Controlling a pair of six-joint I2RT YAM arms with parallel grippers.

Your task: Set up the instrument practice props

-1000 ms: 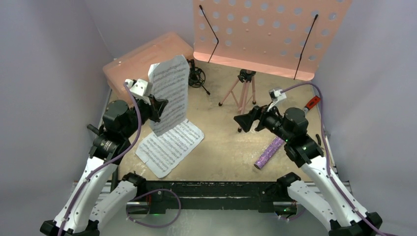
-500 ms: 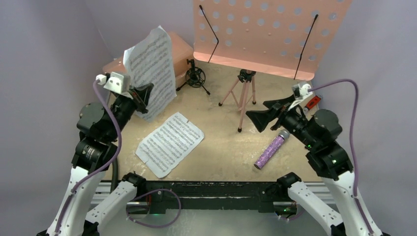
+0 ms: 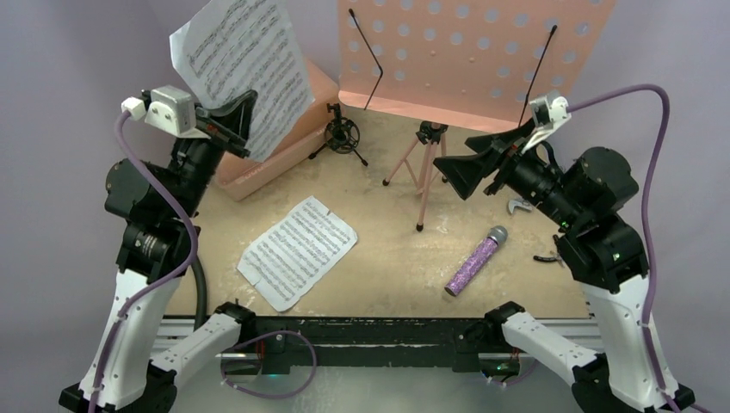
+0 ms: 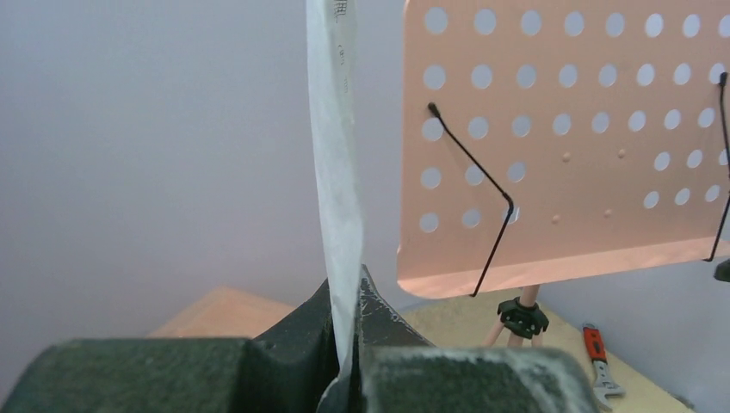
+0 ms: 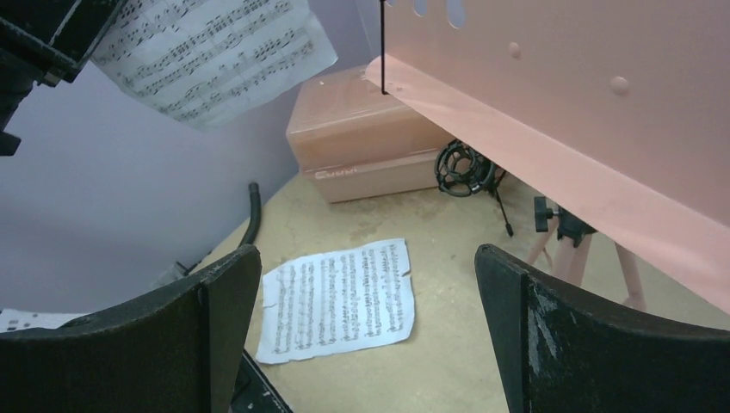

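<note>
the left gripper (image 3: 244, 105) is clamped tight on the lower edge of one sheet-music page (image 3: 241, 60), with no gap between its jaws. the left wrist view has the paper (image 4: 336, 172) edge-on, rising straight up out of the pinched black fingers (image 4: 297, 340). the page hangs high in the air at the far left, tilted, its printed side towards the middle of the scene, above the big pink case (image 3: 267, 163) that sits in the far left corner of the table (image 3: 387, 258).

the right gripper (image 3: 452, 157) stands spread wide with nothing between its jaws. it hovers in the air on the right, pointing left, just beside the thin legs of the pink music stand (image 3: 473, 60). from its wrist camera the two fingers (image 5: 215, 318) frame the tabletop below.

the stand is upright at the far middle, its perforated desk facing the arms, with two black wire page holders across it. the small black shock-mount tripod (image 3: 343, 133) stands between the case and the stand's legs. the second page (image 3: 297, 251) lies flat on the table, near and left of centre, well apart from both grippers. the glittery purple microphone (image 3: 475, 261) lies on its side at the near right, below the right arm. a red-handled wrench (image 4: 596, 366) lies at the far right.
</note>
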